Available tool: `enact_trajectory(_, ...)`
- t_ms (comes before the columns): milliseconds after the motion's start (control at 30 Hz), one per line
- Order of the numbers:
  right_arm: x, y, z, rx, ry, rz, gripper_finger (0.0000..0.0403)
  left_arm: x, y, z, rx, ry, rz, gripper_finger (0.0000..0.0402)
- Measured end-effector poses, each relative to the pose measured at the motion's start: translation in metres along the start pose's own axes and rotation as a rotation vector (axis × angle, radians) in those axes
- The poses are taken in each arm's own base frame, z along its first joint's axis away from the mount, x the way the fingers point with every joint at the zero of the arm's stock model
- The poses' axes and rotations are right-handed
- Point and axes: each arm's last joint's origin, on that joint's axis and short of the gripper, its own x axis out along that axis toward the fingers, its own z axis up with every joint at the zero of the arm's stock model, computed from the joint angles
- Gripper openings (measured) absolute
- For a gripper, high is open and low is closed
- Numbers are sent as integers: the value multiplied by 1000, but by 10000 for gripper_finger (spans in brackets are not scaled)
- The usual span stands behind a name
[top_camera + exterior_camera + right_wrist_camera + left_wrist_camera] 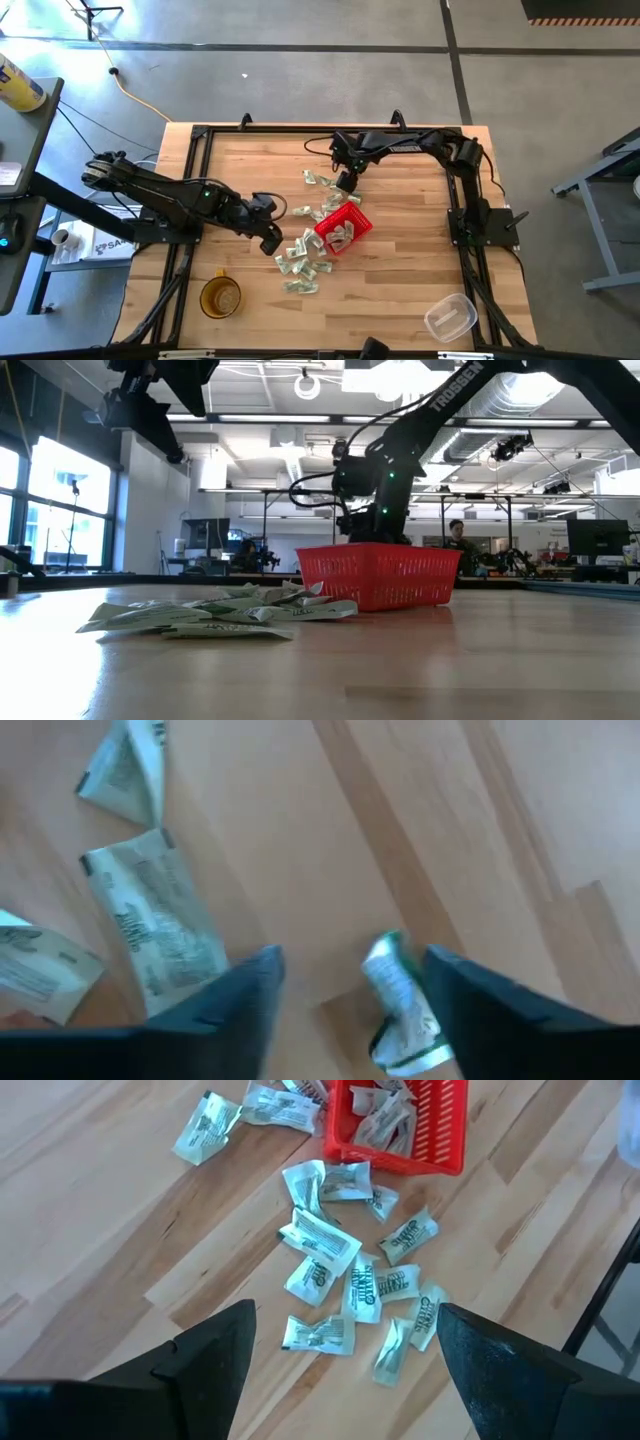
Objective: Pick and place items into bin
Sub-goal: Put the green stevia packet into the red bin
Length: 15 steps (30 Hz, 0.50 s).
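Observation:
Several pale green-and-white packets (300,266) lie flat on the wooden table near the red basket (357,226), which holds more of them. Others lie beyond the basket (318,180). My right gripper (347,183) points down on the basket's far side, open, with one crumpled packet (398,1005) on the table between its fingers, nearer to one of them. My left gripper (345,1315) hangs open above the near cluster of packets (355,1275), to the left of the basket (440,1152).
An amber round cup (220,297) stands near the front left. A clear plastic container (450,317) sits at the front right corner. Bare wood lies right of the basket. In the low view the basket (378,575) stands in front of the right arm (385,470).

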Motion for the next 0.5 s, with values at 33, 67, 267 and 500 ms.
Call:
enact_trajectory(33,0,-1,-1,8,9,-5,182,0,0,0,0,0,0,347)
enact_trajectory(67,0,-3,-2,27,19,-9,150,0,0,0,0,-1,-1,347)
enact_trajectory(267,-4,-13,-7,97,72,105,16,0,0,0,-1,-6,-1,347)
enact_trajectory(500,-70,8,-6,70,-62,205,9,0,-1,1,-2,-16,-2,347)
